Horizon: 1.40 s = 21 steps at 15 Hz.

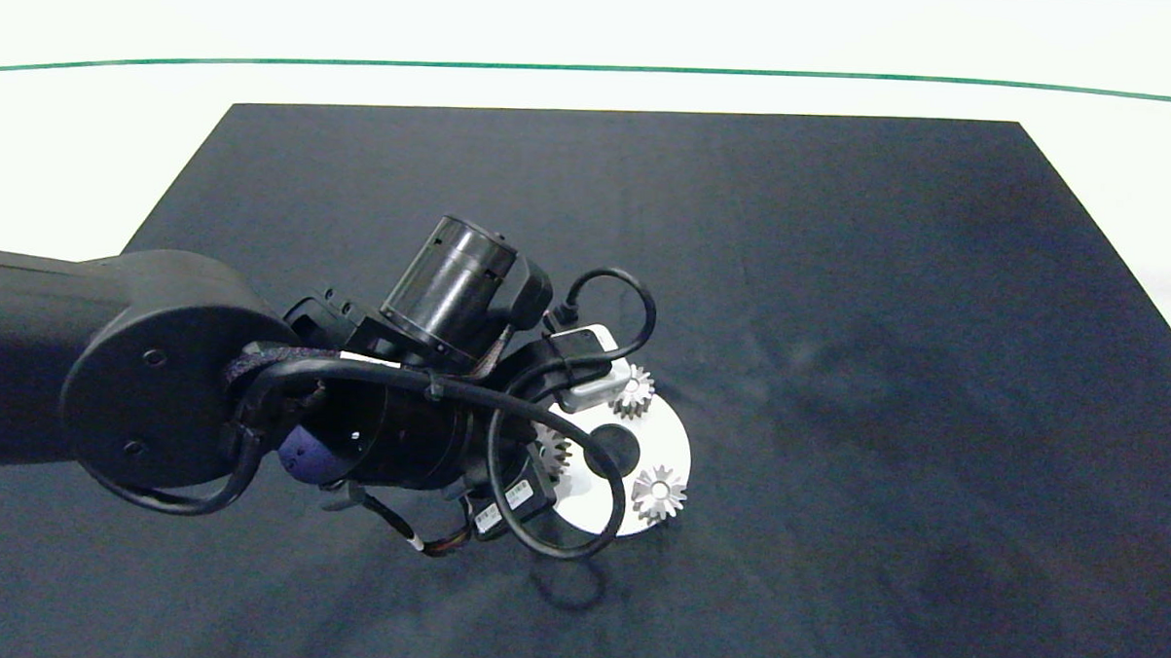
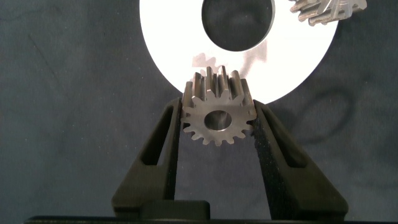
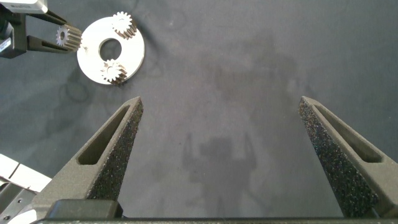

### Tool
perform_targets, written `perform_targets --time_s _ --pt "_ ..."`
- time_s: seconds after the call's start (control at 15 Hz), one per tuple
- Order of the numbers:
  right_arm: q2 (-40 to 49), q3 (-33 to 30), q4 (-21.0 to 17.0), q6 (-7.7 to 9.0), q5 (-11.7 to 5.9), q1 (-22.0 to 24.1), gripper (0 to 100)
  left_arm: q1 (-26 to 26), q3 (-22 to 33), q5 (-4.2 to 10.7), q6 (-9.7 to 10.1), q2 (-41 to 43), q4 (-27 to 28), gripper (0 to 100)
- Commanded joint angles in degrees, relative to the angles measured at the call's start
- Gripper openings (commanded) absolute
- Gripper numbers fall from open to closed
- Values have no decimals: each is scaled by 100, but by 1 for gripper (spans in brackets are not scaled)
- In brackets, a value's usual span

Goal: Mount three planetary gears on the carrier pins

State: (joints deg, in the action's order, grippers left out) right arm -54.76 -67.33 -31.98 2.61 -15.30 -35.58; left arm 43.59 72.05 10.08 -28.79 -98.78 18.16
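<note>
My left gripper (image 2: 217, 107) is shut on a silver planetary gear (image 2: 217, 117), which it holds roughly flat just above the rim of the white disc (image 2: 166, 43). In the head view this gear (image 1: 553, 452) peeks out from under the left wrist (image 1: 438, 363), at the disc's (image 1: 674, 449) left side. Two more gears (image 1: 633, 391) (image 1: 659, 493) lie flat on the disc. The carrier pins are hidden by the gears. My right gripper (image 3: 221, 102) hangs open and empty over bare mat, far from the disc (image 3: 93, 62).
A large black mat (image 1: 840, 279) covers the white table (image 1: 85, 156), whose far side carries a green line (image 1: 595, 69). The left arm's cables (image 1: 559, 523) loop over the near part of the disc.
</note>
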Motion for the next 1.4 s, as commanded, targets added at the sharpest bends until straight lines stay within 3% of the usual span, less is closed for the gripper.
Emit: perform_targets --time_s 0.07,0.33,1.4 --pt "0 0 -19 3 -8 -10 100 0 55 11 -56 -18 64 28" --pt "0 0 -19 3 1 -10 100 -44 125 20 -179 -18 372 28" --pt "9 0 -10 12 1 -10 100 9 310 29 -179 -150 381 28"
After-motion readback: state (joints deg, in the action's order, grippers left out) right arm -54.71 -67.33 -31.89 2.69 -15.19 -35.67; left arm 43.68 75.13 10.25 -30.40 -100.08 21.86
